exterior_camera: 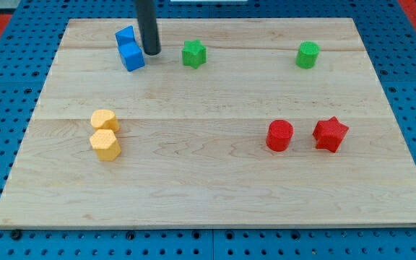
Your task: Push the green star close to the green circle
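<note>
We find the green star [193, 53] near the view's top edge of the wooden board [215, 195], left of centre. It lies flat. Its outline is about as wide as it is tall, so we can name no long axis, and its points are too small for us to say which way any one of them faces. The green circle [308, 55] stands on the same row, well apart toward the view's right. The strip of board between the two carries no block.

Our tip [152, 52] rests on the board just left of the star, with a narrow gap between them; we see no contact. The arm ends in a plain dark rod, so there is nothing to open, close or grip with. Just beside the tip on its left sit two blue blocks, touching each other: a blue cube [131, 55] in front and a second blue block [125, 36] behind it, a triangular one.

Lower on the board, two yellow blocks [105, 134] touch at the view's left. A red cylinder [279, 135] and a red star [330, 133] stand near each other at the view's right, below the circle.
</note>
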Controlling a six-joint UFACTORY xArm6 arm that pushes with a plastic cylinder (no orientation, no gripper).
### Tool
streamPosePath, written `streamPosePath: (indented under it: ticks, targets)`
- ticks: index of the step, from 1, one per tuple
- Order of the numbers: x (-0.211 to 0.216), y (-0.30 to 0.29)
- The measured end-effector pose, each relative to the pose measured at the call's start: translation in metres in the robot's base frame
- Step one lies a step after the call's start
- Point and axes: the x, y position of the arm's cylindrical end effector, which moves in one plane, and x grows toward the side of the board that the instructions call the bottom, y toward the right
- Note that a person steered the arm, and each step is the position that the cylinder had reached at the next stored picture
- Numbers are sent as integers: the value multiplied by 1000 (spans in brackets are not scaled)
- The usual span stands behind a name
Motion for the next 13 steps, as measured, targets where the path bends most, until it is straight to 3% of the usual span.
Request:
streamPosePath:
  ticks: [2, 6, 9, 13]
  targets:
    - [0, 81]
    - [15, 67]
    - [15, 155]
    - [15, 187]
